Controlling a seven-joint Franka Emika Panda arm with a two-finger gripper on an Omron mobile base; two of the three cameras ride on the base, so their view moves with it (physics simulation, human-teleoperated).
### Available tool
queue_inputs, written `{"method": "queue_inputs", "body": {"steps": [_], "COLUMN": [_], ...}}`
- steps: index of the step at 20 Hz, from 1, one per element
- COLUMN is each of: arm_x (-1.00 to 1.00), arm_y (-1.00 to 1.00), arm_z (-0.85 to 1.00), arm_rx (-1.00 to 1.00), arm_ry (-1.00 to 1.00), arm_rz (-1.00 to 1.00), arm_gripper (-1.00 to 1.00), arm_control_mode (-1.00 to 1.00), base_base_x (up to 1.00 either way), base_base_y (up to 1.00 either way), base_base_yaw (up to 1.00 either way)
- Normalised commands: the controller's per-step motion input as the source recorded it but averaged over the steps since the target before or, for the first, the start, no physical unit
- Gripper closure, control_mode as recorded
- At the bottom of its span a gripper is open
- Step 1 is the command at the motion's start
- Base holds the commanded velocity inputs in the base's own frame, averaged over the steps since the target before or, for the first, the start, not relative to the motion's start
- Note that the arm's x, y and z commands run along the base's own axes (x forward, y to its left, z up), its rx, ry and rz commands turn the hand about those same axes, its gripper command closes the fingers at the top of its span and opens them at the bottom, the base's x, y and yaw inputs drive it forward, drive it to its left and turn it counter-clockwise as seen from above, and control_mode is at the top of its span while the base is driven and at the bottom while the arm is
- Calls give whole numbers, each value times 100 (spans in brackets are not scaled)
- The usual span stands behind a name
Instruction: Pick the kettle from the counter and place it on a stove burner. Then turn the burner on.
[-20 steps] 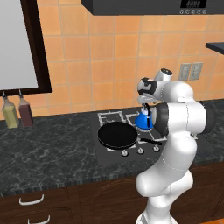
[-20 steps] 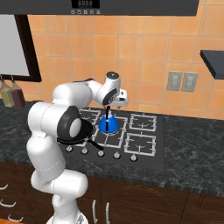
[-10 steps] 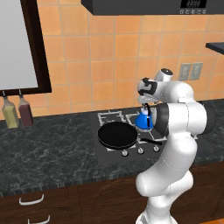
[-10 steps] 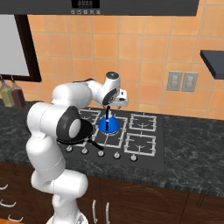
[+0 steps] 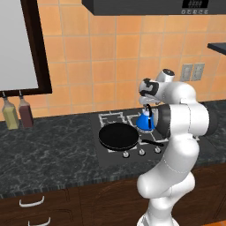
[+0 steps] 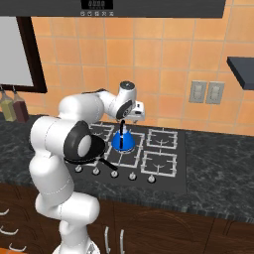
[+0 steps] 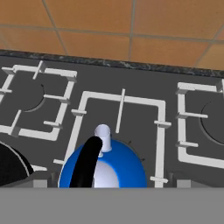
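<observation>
A: Where is the kettle (image 6: pixel 122 141) being seen?

B: It is being carried upright by a stove burner (image 7: pixel 120 127) in the cooktop's middle column, on the grate nearer the back edge. In the hand view its blue body, black arched handle and pale lid knob are being shown at the bottom, within that square grate.

A: And the gripper (image 6: pixel 130 116)?

B: It is being held just above the kettle's handle. Its jaws are being kept spread wide, and nothing is being pinched; the fingertips themselves are not being shown clearly in the base views.

A: What is being seen beside the kettle?

B: A black frying pan (image 5: pixel 118 136) is being carried on the burner toward the cooktop's left front corner, just beside the kettle, with its handle being pointed along the front edge. Whether the two are touching cannot be told.

A: And further out?

B: A row of knobs (image 6: pixel 113 173) is being shown along the cooktop's front edge. The cooktop (image 6: pixel 176 177) is being framed by the counter (image 5: pixel 44 154), with dark drawers and white handles below its front edge. Two bottles (image 5: pixel 17 112) are being kept at the counter's back edge, well apart from the stove, toward the left. An orange tiled wall (image 6: pixel 163 59) is being seen behind, with two outlet plates (image 6: pixel 207 92) on it.
</observation>
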Motion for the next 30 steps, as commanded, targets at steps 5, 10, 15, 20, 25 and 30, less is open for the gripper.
{"method": "queue_inputs", "body": {"steps": [5, 10, 15, 20, 25, 30], "arm_x": [0, 0, 1, -9, -67, -99], "arm_y": [0, 9, 24, 3, -13, -13], "arm_z": [0, -8, -39, 14, 16, 1], "arm_rx": [0, 0, 0, 0, 0, 0], "arm_ry": [0, 0, 0, -4, -8, -1], "arm_rz": [0, 0, 0, 0, -1, -3], "arm_gripper": [-100, -100, -100, -100, -100, -100], "arm_control_mode": [-100, -100, -100, -100, -100, -100], "base_base_x": [0, 0, 0, 0, 0, 0], "base_base_y": [0, 0, 0, 0, 0, 0], "base_base_yaw": [0, 0, 0, 0, 0, 0]}}
